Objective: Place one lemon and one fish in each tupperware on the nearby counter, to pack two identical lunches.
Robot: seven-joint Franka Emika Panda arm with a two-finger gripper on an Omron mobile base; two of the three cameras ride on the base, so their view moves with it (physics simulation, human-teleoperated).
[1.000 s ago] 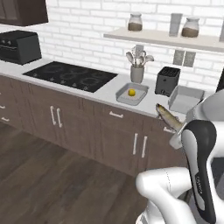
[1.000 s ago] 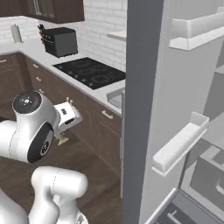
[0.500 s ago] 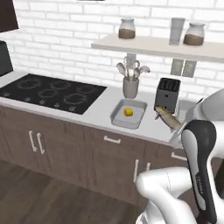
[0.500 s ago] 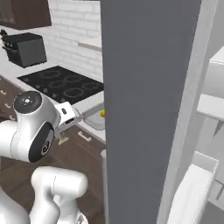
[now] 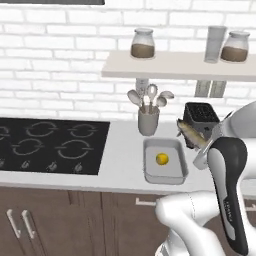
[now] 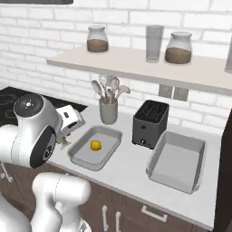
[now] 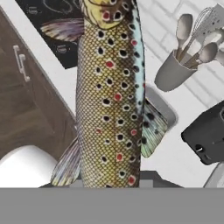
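Fish (image 7: 109, 96): spotted brown-gold body with red and black dots, pale belly edge, fins spread; held off the table, lengthwise along the hand view, in front of the tub by the stove.

Lemon (image 6: 95, 145): small, round, bright yellow, lying near the middle of the left tub (image 6: 79, 156).

Two shallow light-grey tubs sit flat on the white table (image 6: 129, 174), well apart; the right tub (image 6: 158, 174) holds nothing.

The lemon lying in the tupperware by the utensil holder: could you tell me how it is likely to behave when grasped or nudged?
The lemon looks round and smooth, so a nudge would probably roll it across the tupperware's flat floor. The flared walls should stop it. It is small beside the tub, so likely light, though apt to slip from a loose pinch.
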